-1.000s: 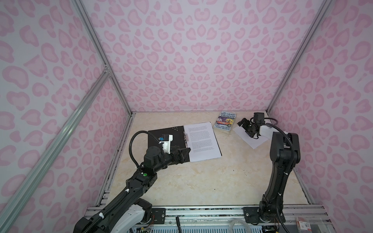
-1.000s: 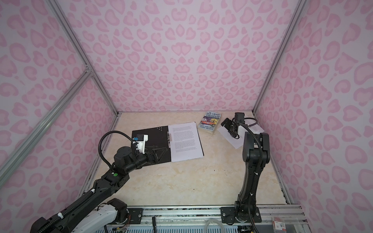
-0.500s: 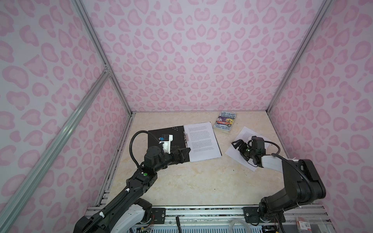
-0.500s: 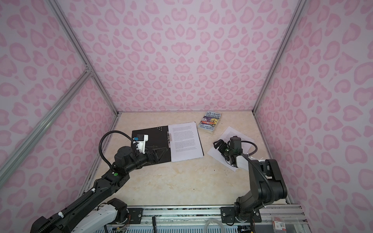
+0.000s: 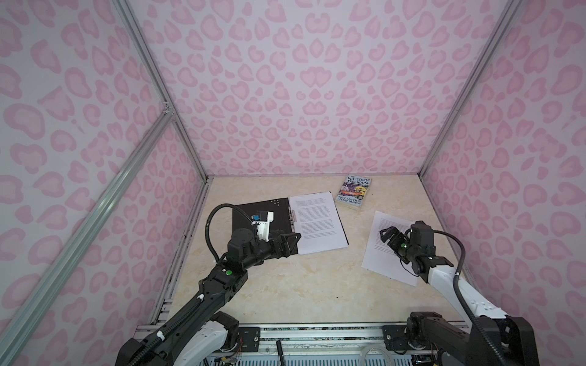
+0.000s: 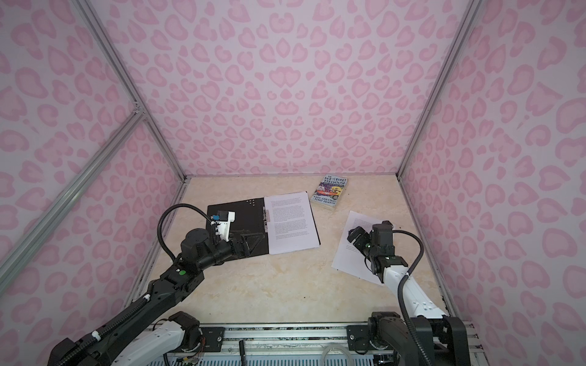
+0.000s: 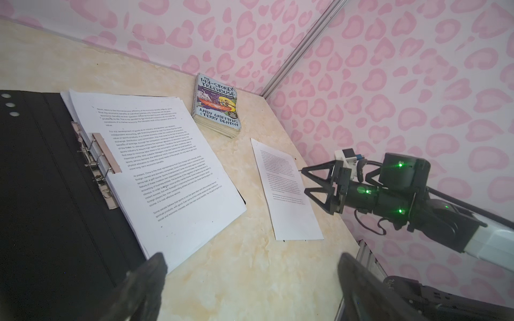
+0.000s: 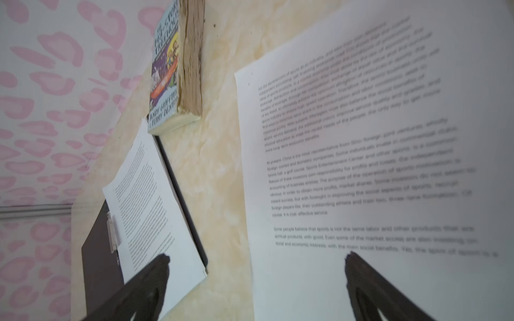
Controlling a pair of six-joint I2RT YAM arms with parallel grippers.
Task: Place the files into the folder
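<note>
Though top views are barely showing it, the left wrist view is catching the spine clip [image 7: 103,155] on the folder [image 7: 41,180]. Left gripper [image 5: 293,242] and right gripper [image 5: 385,234] are gaping open, empty.

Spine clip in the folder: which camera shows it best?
Left wrist view: the spine clip is near and sharp, metal bar and wire springs clear against the files. Both top views show only a thin pale strip; the right wrist view shows it small and far off.

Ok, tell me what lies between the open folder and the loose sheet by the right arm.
Nothing: in both top views only bare table separates the folder from the loose sheet. The book lies farther back.
</note>
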